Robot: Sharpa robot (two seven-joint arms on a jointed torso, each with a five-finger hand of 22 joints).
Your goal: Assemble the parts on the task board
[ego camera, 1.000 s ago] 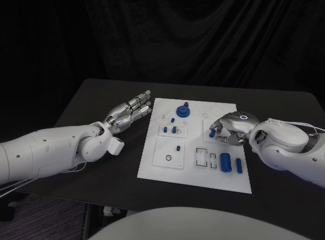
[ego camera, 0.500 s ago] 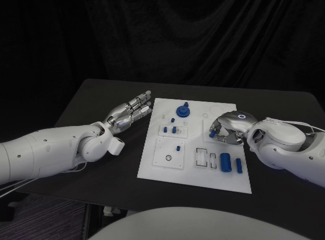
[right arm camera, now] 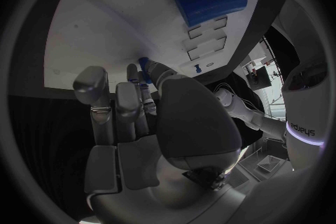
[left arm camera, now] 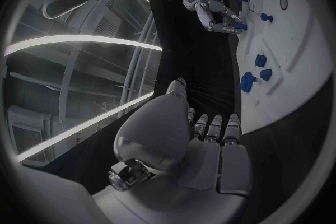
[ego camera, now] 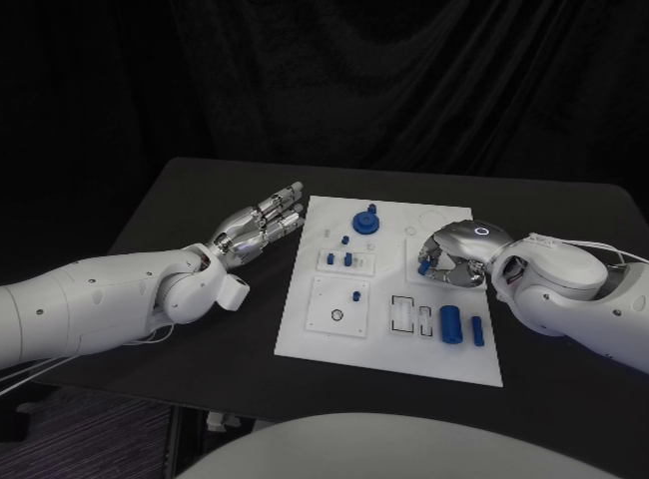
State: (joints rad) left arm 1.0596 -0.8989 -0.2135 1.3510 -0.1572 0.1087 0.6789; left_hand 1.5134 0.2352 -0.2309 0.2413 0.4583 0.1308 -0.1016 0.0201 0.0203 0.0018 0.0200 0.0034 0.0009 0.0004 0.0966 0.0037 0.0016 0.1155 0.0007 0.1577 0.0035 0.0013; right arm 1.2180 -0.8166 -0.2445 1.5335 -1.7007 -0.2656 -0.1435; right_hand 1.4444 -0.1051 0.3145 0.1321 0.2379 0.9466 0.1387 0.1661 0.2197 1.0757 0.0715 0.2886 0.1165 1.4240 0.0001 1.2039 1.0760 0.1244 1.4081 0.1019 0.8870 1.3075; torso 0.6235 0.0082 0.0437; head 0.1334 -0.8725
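The white task board lies mid-table. My right hand hovers over its right half and pinches a small blue peg in its fingertips. The right wrist view shows that peg between thumb and fingers, just above the board. In the left wrist view the right hand holds the peg at the board's edge. My left hand is held open above the table beside the board's left edge, fingers stretched out flat, holding nothing. A blue knob stands at the board's far end.
Small blue pegs stand in the board's left blocks, and another peg sits lower down. A large blue cylinder and a thinner one lie near my right forearm. The same large cylinder sits beside a slot.
My right hand has edged slightly left over the board with the peg still pinched. The left hand has not moved.
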